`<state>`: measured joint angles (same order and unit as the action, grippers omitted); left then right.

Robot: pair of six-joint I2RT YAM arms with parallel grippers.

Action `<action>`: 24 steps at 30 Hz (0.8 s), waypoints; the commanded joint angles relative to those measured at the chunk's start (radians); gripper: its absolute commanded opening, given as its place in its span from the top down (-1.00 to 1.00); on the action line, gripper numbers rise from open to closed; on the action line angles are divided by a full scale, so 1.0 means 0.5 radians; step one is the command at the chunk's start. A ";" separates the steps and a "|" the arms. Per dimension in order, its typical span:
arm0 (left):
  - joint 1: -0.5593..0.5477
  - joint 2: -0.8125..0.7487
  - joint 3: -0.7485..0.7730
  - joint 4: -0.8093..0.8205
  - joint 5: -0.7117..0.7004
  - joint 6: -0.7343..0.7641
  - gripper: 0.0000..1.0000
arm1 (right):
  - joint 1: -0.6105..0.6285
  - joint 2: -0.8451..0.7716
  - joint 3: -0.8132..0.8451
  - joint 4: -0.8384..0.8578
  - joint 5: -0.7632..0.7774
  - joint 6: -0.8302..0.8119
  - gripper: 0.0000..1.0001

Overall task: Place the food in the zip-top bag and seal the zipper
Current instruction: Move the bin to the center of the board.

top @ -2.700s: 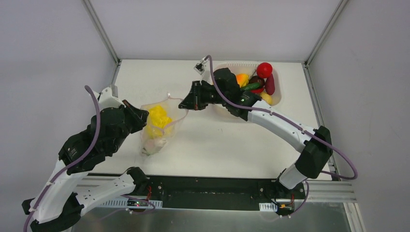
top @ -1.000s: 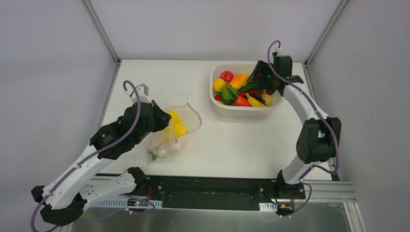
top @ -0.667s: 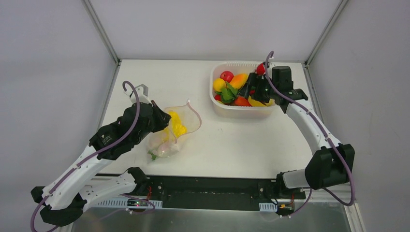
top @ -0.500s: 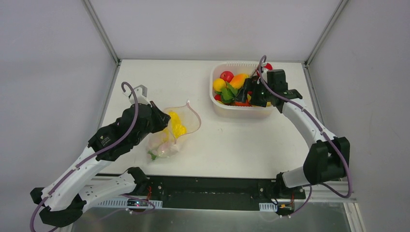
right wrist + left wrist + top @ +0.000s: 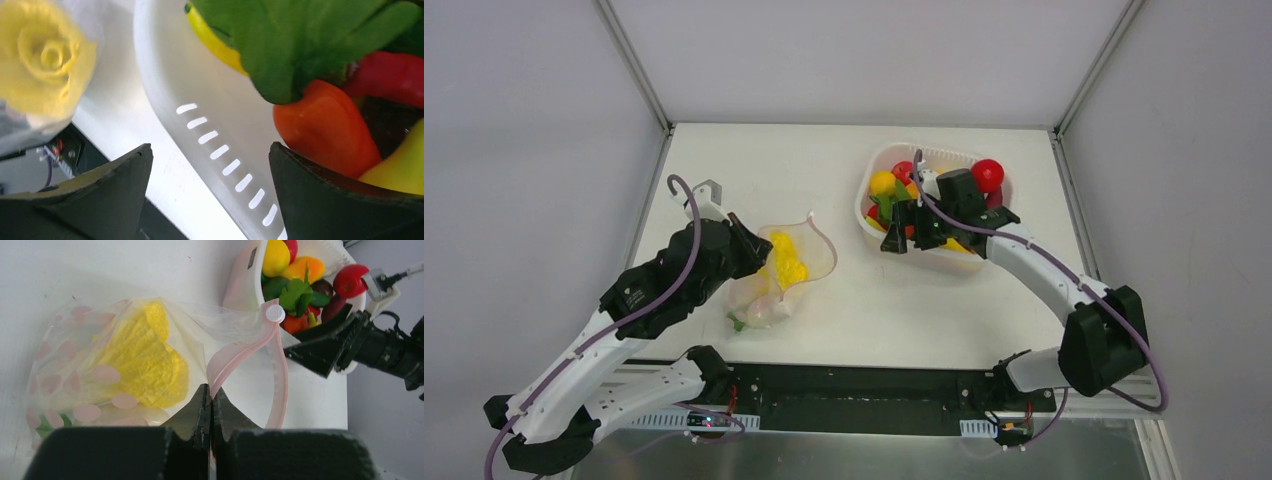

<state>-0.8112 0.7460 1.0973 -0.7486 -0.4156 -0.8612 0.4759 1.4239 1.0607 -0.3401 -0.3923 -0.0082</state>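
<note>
The clear zip-top bag [image 5: 776, 285] with pink spots lies left of centre, its mouth gaping toward the basket. Yellow food [image 5: 784, 262] shows inside it, also as yellow food [image 5: 145, 360] in the left wrist view. My left gripper [image 5: 211, 396] is shut on the pink zipper [image 5: 272, 365] strip at the bag's near lip. More food [image 5: 987, 175] fills the white basket [image 5: 861, 205]. My right gripper [image 5: 209, 150] stands open astride the basket's wall [image 5: 210, 125]. One of its fingers [image 5: 340, 190] is inside, beside an orange-red pepper [image 5: 325, 125].
Green leaf [image 5: 300, 40], a yellow fruit [image 5: 883, 183] and red pieces crowd the basket at the back right. White walls with metal posts enclose the table. The arm bases and a black rail run along the near edge.
My right gripper has swung from the basket's far right side across to its front-left wall, staying open. The basket looks slightly turned. The left gripper keeps its hold on the bag.
</note>
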 commanded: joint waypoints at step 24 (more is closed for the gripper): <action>0.019 0.227 0.179 0.093 0.725 0.420 1.00 | 0.043 -0.912 -0.054 -0.059 1.321 0.392 -0.90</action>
<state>-0.8097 0.8272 1.1110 -0.7303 -0.2222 -0.7811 0.5304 0.9661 1.0008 -0.4011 -0.0051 0.1158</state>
